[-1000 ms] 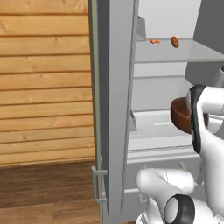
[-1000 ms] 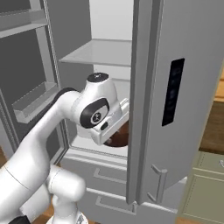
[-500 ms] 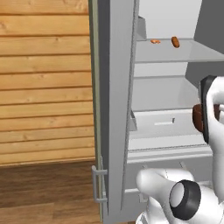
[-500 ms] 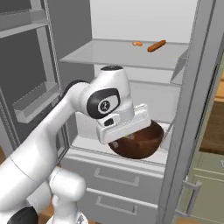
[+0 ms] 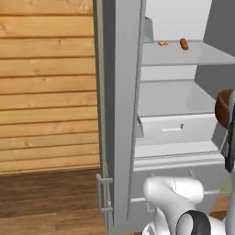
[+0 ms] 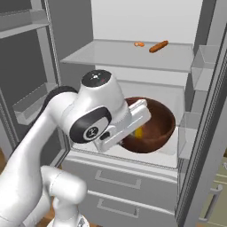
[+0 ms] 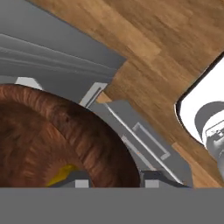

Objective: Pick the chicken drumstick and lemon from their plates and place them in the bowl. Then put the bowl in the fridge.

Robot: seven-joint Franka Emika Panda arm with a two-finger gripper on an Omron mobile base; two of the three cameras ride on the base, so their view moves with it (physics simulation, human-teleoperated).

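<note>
The deep, dark reddish-brown, wood-like bowl (image 6: 150, 126) hangs at the open tall grey fridge (image 6: 133, 88), above its white lower shelf (image 6: 146, 153), with the small yellow lemon (image 6: 138, 132) lying inside; the two-finger gripper (image 7: 113, 178) appears clamped over the bowl's rim, so what is left, by judgement, is setting the bowl down and letting go. The orange-brown chicken drumstick cannot be made out in the bowl, the white wrist hides the near rim, and two small orange-brown items (image 6: 153, 45) on the upper shelf are too small to identify.
</note>
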